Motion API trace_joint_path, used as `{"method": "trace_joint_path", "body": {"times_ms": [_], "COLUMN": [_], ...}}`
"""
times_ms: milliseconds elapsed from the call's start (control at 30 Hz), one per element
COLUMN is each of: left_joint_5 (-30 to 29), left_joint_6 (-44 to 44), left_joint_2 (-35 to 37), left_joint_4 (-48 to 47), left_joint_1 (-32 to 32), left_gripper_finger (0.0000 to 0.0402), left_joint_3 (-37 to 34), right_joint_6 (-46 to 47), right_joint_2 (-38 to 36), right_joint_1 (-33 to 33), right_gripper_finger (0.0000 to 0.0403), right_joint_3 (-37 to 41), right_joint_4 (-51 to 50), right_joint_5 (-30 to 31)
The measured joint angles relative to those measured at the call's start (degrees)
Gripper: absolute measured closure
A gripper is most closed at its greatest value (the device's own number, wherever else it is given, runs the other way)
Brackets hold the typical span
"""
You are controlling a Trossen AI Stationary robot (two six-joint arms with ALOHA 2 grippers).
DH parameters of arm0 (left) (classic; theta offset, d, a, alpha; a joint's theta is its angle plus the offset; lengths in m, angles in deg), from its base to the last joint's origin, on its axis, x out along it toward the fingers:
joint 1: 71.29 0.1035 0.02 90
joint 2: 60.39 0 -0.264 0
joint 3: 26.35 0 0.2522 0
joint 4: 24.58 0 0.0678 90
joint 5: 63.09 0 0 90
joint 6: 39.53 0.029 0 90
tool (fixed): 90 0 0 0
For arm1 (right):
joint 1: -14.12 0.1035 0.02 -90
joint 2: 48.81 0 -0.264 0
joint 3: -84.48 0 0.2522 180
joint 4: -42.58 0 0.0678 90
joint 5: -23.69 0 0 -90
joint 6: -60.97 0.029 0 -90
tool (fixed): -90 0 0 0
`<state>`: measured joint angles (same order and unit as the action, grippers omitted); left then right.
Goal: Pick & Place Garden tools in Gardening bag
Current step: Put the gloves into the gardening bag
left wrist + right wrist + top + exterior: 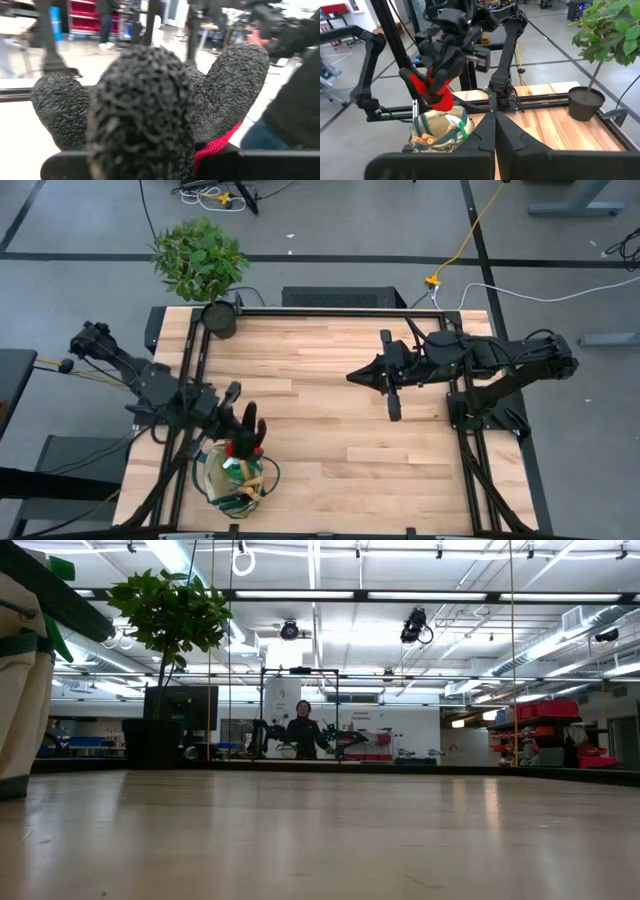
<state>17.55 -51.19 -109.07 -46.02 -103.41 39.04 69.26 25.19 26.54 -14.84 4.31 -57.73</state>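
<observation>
The left gripper (232, 423) clamped the glove (243, 432) above the bag (232, 480) at seven o'clock; the right gripper (352, 376) was closed, empty.

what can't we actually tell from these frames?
- Left wrist view: the black glove covers the middle of the picture, partly hiding the left gripper; the bag beneath is out of sight.
- Low view: only an edge of the gardening bag shows; the rest is cut off.
- High view: the tools inside the bag are too small to name, partly covered by the left gripper.
- Right wrist view: wooden handles show, heads buried.
</observation>
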Motion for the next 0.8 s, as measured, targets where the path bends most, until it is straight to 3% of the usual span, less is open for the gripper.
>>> {"method": "trace_joint_path", "body": {"times_ms": [167,500,800], "left_joint_5": [-0.1,-6.4,-2.3], "left_joint_6": [-1.3,-4.3,-5.4], "left_joint_2": [0.0,-0.1,-0.1], "left_joint_4": [3.6,4.1,4.8], "left_joint_1": [-5.3,-13.0,-13.8], "left_gripper_finger": [0.0386,0.0385,0.0386], "left_joint_3": [-2.1,-5.9,-9.4], "right_joint_6": [2.1,3.5,5.9], "right_joint_2": [0.0,0.0,0.0], "right_joint_1": [0.5,0.5,0.5], "right_gripper_finger": [0.0401,0.0401,0.0401], "right_joint_3": [0.0,0.0,0.0], "right_joint_4": [0.1,1.6,2.1], "right_joint_5": [0.0,0.0,0.0]}}
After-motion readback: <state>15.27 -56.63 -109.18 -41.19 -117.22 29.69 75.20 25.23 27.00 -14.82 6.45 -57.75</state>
